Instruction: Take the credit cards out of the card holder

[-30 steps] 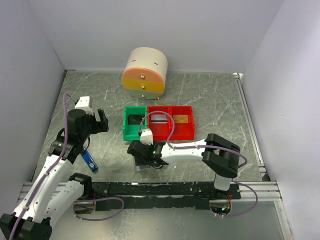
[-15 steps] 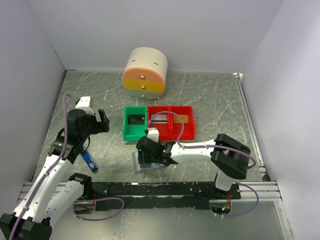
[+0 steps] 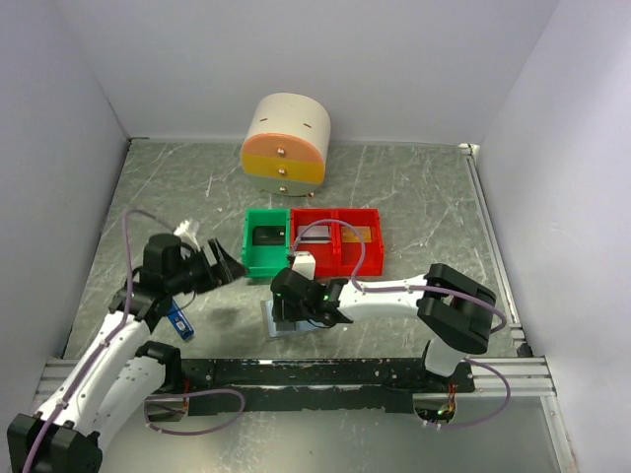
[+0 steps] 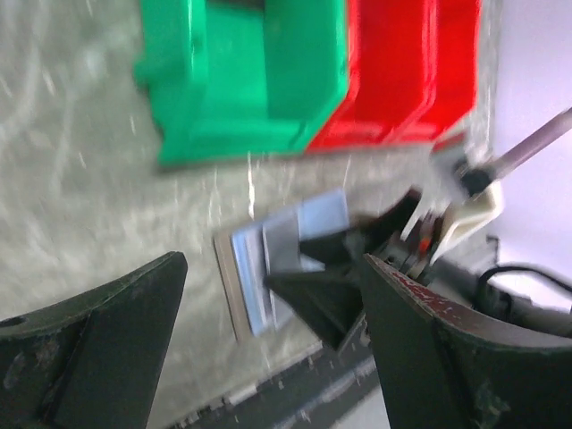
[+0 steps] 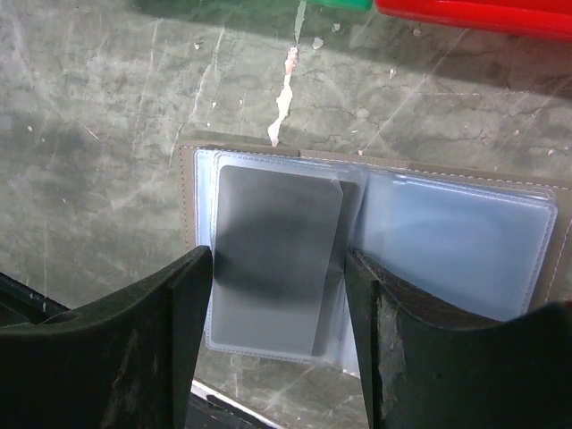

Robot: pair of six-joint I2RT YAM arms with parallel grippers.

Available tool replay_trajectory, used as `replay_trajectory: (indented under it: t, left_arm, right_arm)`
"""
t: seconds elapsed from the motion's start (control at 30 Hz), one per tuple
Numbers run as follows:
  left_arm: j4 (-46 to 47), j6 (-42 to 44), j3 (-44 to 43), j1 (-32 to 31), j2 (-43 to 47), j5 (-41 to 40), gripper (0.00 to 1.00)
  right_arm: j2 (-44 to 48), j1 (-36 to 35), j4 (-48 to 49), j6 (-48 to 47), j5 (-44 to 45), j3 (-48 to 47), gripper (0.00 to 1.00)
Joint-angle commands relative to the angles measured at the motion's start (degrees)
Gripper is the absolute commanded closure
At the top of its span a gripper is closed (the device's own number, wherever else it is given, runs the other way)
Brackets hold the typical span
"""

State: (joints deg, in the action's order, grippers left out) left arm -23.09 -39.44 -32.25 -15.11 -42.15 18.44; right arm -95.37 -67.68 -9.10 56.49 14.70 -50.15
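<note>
White walls enclose a grey marbled worktop [image 3: 424, 197], where the card holder [image 3: 281, 323] lies opened flat near the front edge, just ahead of the bins. The right claw [image 3: 296, 307] hangs directly over it, jaws moderately apart to either side of the left leaf. The right wrist view shows a dark grey card [image 5: 273, 259] tucked in that leaf's clear pocket; whether the fingers [image 5: 192, 340] touch it cannot be told. The left claw [image 3: 225, 268], jaws wide and holding nothing, points toward the holder from the left, well apart from it. Behind, a green bin [image 3: 261, 267] contains a black card [image 3: 266, 236], and the joined red bins [image 3: 370, 262] contain a silver card [image 3: 314, 234] and a gold card [image 3: 357, 235]. A blue-and-black stick [image 3: 177, 319] lies beside the left arm, and a round drawer unit [image 3: 286, 143] stands by the back wall.
</note>
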Motion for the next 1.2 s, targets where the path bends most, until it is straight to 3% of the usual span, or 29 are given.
replay_trajectory:
  t: [0.0,0.2,0.4,0.8,1.17]
  left_arm:
    - [1.14,-13.03,9.18,-1.04,6.5,12.67,0.1]
    - [-2.0,-20.7,17.07,-6.71,16.49,11.29,0.13]
    - [0.49,-17.65,16.47,-10.85,8.14,11.08,0.16]
    - [23.14,-16.81,18.61,-21.35,-5.63,9.35,0.34]
    - [29.6,-16.93,18.21,-25.9,-13.1,2.83,0.53]
  right_arm:
    - [-0.37,0.11,-0.02,1.8,-1.21,2.21,0.4]
    - [-0.54,0.77,1.39,1.99,-2.61,2.73,0.4]
    - [-0.42,0.88,2.2,2.44,-3.08,3.04,0.4]
    - [0.3,2.38,4.54,3.0,-6.19,4.83,0.4]
    - [0.5,3.14,4.36,2.54,-6.98,5.15,0.4]
